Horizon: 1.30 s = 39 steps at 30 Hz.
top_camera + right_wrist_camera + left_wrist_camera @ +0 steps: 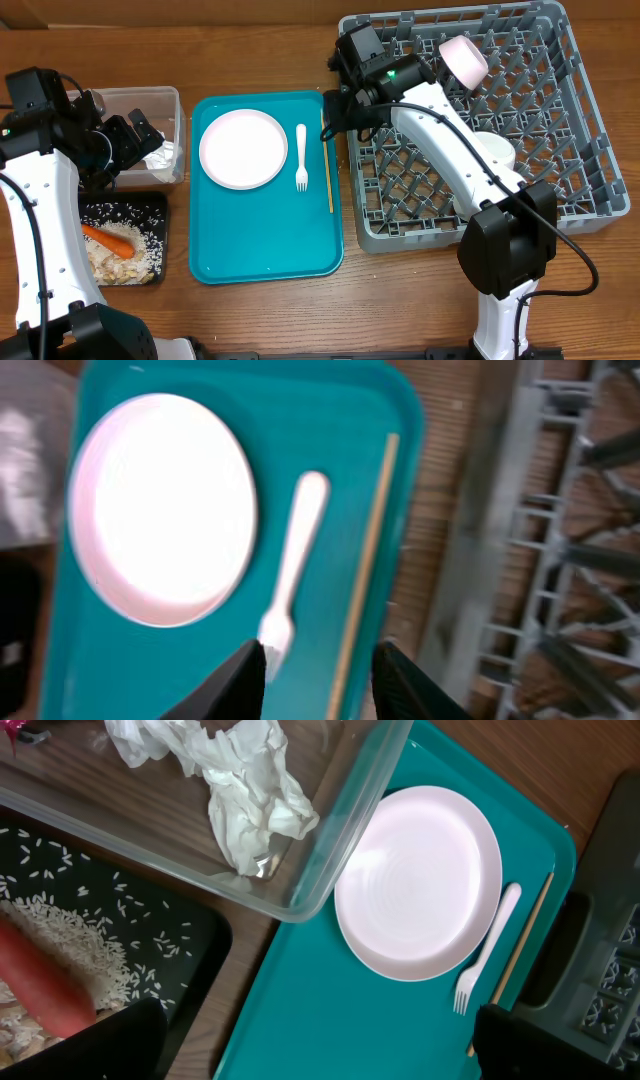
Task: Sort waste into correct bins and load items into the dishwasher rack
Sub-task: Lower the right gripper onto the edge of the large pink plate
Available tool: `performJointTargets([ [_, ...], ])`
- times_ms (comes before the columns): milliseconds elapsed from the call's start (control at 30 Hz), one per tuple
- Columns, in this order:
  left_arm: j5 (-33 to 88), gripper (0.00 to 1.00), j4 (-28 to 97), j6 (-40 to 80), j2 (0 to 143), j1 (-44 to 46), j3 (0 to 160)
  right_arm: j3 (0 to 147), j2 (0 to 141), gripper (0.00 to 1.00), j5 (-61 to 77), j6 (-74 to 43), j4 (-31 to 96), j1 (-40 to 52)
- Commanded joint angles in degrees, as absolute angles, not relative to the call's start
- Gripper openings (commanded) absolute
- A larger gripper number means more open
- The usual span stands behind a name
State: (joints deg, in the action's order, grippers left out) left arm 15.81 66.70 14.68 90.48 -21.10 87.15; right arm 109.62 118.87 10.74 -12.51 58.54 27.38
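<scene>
A white plate, a white fork and a tan chopstick lie on the teal tray. My right gripper hovers open over the tray's right edge. In the right wrist view the chopstick runs down between the fingers of that gripper, with the fork just to its left. My left gripper hangs wide open and empty at the clear tub, which holds crumpled tissues. The black tray holds a carrot and rice.
The grey dishwasher rack fills the right side, with a pale pink bowl tilted at its back and a white cup near its middle. My right arm stretches across the rack's left half. Brown table surrounds the containers.
</scene>
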Motion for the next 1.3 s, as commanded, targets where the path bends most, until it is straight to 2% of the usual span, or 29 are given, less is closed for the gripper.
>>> performJointTargets([
  [0, 16.1, 1.00, 66.8, 15.0, 89.2, -21.3, 88.1, 111.2, 117.6, 0.38, 15.7, -13.8, 56.7, 28.9],
  [433, 16.1, 1.00, 66.8, 15.0, 89.2, -21.3, 88.1, 111.0, 124.7, 0.38, 15.5, -13.8, 50.5, 34.7],
  [833, 16.1, 1.00, 66.8, 15.0, 89.2, -21.3, 88.1, 111.0, 132.5, 0.40, 15.5, -13.8, 46.4, 35.9],
  [1267, 16.1, 1.00, 66.8, 15.0, 89.2, -21.3, 88.1, 110.8, 133.7, 0.39, 14.5, -14.3, 44.5, 36.1],
])
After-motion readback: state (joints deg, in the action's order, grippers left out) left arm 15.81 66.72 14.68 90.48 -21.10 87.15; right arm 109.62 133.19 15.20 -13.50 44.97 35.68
